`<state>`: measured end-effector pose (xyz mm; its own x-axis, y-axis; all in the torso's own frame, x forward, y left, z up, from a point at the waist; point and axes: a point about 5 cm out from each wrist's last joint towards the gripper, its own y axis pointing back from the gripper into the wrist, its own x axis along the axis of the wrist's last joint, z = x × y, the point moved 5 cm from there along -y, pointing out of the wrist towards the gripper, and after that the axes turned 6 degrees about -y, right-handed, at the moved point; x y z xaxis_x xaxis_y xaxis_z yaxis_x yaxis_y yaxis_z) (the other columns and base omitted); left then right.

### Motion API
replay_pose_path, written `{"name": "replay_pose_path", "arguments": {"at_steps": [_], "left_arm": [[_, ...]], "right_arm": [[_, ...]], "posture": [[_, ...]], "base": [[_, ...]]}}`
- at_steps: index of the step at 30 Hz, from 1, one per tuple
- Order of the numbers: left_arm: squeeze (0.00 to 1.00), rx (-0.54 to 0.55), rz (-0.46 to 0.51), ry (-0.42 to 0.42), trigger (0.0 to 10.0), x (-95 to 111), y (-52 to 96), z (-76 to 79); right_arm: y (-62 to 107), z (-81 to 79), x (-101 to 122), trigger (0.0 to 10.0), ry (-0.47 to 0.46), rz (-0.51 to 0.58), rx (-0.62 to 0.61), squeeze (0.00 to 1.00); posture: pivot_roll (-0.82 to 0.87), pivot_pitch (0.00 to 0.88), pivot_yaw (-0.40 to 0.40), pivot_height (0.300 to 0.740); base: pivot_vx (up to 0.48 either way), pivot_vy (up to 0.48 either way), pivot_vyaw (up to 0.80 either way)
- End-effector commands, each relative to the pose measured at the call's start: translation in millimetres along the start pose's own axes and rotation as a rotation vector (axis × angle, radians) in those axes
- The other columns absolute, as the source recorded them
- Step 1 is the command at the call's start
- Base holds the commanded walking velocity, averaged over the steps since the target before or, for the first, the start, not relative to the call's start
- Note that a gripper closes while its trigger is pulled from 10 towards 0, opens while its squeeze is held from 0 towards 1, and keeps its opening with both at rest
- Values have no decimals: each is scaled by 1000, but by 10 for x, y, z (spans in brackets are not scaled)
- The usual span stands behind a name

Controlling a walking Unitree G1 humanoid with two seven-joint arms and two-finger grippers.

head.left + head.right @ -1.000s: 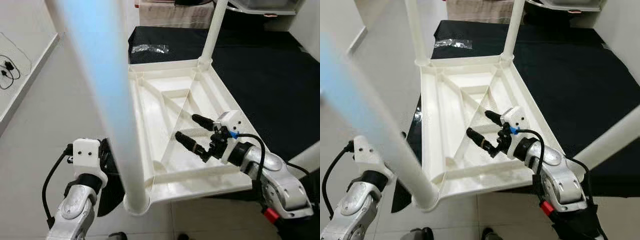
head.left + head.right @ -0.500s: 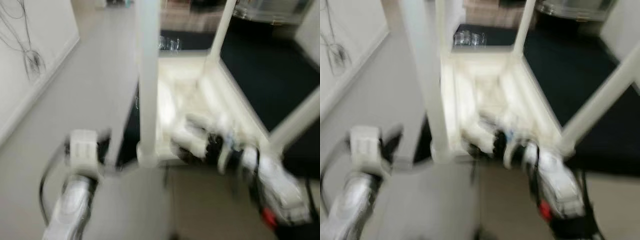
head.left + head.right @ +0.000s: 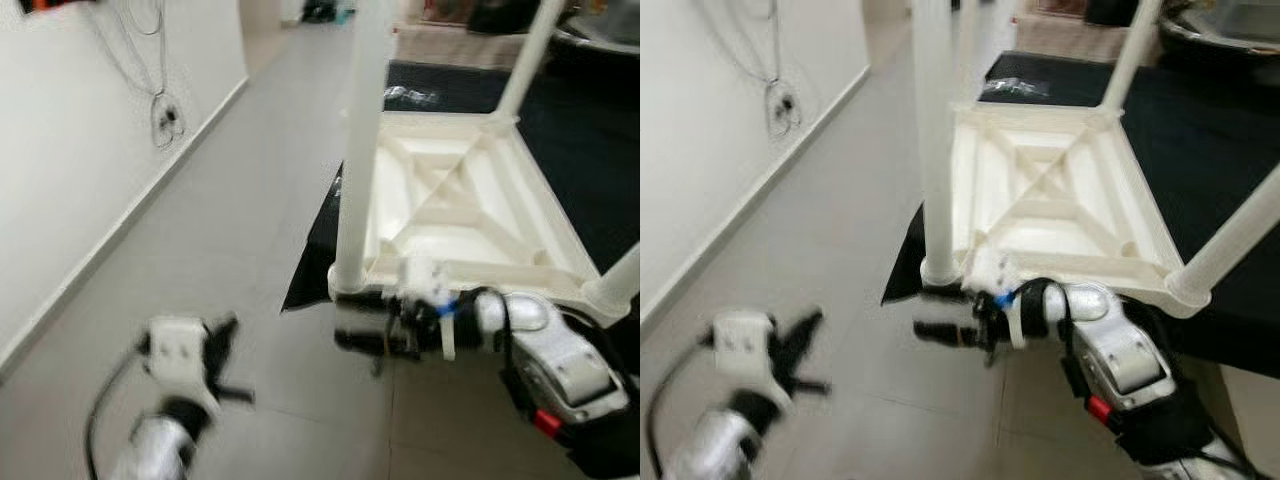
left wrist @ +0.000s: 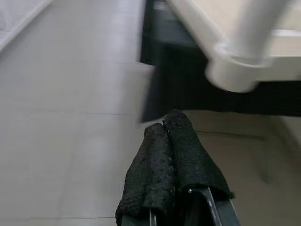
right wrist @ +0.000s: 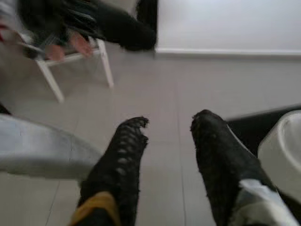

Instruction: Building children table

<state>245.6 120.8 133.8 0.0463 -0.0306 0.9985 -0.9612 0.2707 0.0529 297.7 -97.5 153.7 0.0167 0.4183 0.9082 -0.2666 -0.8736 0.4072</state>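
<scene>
A white plastic children's table [image 3: 470, 215] lies upside down on a black mat [image 3: 600, 180], its legs pointing up. The near-left leg [image 3: 362, 150] stands in its corner socket [image 4: 233, 73]. My right gripper [image 3: 345, 322] is open and empty, low beside that corner and pointing out over the floor; in the right wrist view its fingers [image 5: 124, 150] are spread with only floor between them. My left gripper [image 4: 164, 136] is shut on nothing, down at the lower left [image 3: 215, 355] over the tiles, apart from the table.
Grey tiled floor stretches to the left up to a white wall [image 3: 80, 150] with hanging cables [image 3: 165, 115]. A clear plastic bag [image 3: 410, 97] lies at the mat's far end. In the right wrist view a person's hands [image 5: 70, 47] show by a white stool [image 5: 75, 66].
The camera has swung, so the whole scene has shifted and blurred. Relative to the table, my right gripper has left the ribbed underside and is now outside the near-left corner.
</scene>
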Motion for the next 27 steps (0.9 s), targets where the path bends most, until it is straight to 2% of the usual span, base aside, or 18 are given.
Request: {"name": "replay_pose_path", "arguments": {"at_steps": [1, 3, 6, 7, 8, 9, 11, 13, 18, 21, 23, 26, 27], "left_arm": [[0, -48, -5, -18, 10000, 7, 34, 54], [0, -129, -4, -103, 10000, -4, 38, 170], [0, -156, -1, -127, 10000, -6, 43, 218], [0, -167, 1, -133, 10000, -3, 51, 242], [0, -167, 1, -133, 10000, -3, 51, 242], [0, -167, 1, -125, 10000, 3, 58, 243], [0, -171, -1, -116, 10000, 13, 76, 249], [0, -173, -2, -116, 10000, 15, 79, 252], [0, -175, 3, -121, 10000, 37, 98, 285], [0, -172, 5, -124, 10000, 43, 104, 300], [0, -171, 5, -125, 10000, 44, 105, 304], [0, -158, 10, -124, 10000, 60, 120, 317], [0, -158, 10, -124, 10000, 60, 120, 317]], "right_arm": [[-96, 91, -71, 0, 19, -64, -34, 0], [-167, 248, -133, 0, 5, -131, -96, 0], [-164, 315, -157, 0, -1, -160, -120, 0], [-139, 400, -160, 8235, -12, -178, -152, 0], [-139, 400, -160, 8235, -12, -178, -152, 0], [-108, 490, -158, 10000, -18, -200, -188, 0], [-77, 615, -182, 10000, -14, -276, -223, 0], [-83, 623, -190, 10000, -11, -289, -221, 0], [-262, 774, -161, 10000, 19, -341, -299, 0], [-357, 803, -130, 10000, 29, -350, -309, 0], [-376, 807, -121, 10000, 28, -349, -310, 0], [-580, 942, 127, 10000, 0, -242, -408, 0], [-580, 942, 127, 10000, 0, -242, -408, 0]], "posture": [[35, 160, -12, 740], [38, 163, -14, 740], [44, 170, -15, 740], [41, 176, -15, 740], [41, 176, -15, 740], [37, 183, -14, 740], [37, 190, -17, 740], [37, 190, -17, 740], [53, 212, -31, 740], [61, 218, -37, 740], [61, 218, -37, 740], [77, 229, -59, 740], [77, 229, -59, 740]], "base": [[0, 0, 0], [0, 0, 0], [0, 0, 0], [0, 0, 0], [0, 0, 0], [0, 0, 0], [0, 0, 0], [0, 0, 0], [0, 0, 0], [0, 0, 0], [0, 0, 0], [0, 0, 0], [0, 0, 0]]}}
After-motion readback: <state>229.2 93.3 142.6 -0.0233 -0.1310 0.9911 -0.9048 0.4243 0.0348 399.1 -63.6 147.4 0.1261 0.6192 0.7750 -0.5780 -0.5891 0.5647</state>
